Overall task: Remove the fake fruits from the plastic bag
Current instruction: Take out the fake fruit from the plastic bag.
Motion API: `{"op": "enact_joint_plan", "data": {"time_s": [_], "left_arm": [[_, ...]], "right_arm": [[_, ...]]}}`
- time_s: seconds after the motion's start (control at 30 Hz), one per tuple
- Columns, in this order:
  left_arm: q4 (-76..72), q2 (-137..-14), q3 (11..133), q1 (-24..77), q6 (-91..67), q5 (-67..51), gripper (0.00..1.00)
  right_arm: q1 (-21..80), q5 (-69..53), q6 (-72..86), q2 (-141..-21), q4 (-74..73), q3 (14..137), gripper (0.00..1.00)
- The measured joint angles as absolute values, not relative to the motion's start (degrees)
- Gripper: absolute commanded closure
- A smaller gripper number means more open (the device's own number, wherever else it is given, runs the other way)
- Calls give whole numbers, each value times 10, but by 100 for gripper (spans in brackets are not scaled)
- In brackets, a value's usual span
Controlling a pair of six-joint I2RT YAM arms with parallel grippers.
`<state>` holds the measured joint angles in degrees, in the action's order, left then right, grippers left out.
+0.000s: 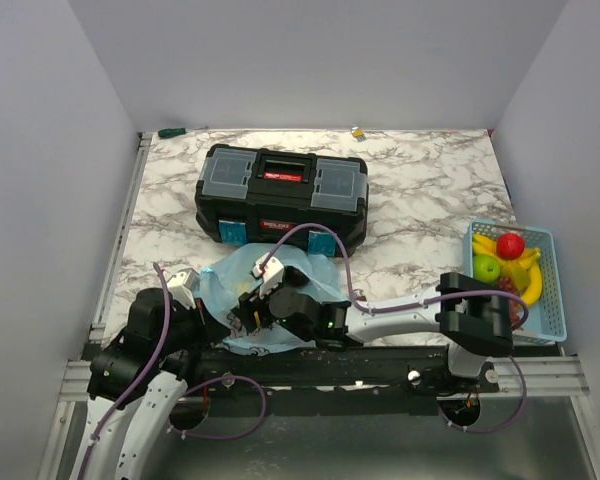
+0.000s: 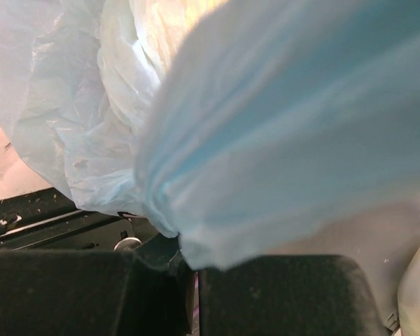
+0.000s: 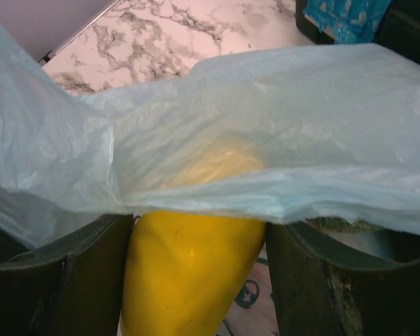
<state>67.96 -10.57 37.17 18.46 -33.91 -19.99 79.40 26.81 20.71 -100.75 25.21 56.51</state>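
The light-blue plastic bag (image 1: 225, 272) lies crumpled at the near edge of the table, in front of the toolbox. My left gripper (image 1: 187, 290) is at its left side, and in the left wrist view its fingers (image 2: 266, 294) are shut on a fold of the bag (image 2: 280, 119). My right gripper (image 1: 252, 312) reaches into the bag's mouth from the right. In the right wrist view its jaws press both sides of a smooth yellow fake fruit (image 3: 192, 266). The fruit's far end is veiled by the bag film (image 3: 266, 133).
A black toolbox (image 1: 280, 192) stands behind the bag. At the right edge, a light-blue mesh basket (image 1: 552, 300) holds bananas, a red apple (image 1: 510, 245) and a green apple (image 1: 487, 267). White walls enclose the marble table (image 1: 420, 210).
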Motion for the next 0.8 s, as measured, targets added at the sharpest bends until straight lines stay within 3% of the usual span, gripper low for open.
{"op": "enact_joint_plan", "data": {"time_s": [0.47,0.8], "left_arm": [[652,-140,357,185,-324,-218,100],[641,-138,354,185,-321,-233,100]], "right_arm": [[794,198,223,-858,153,543,99],[794,261,188,-767,127,581,99]]}}
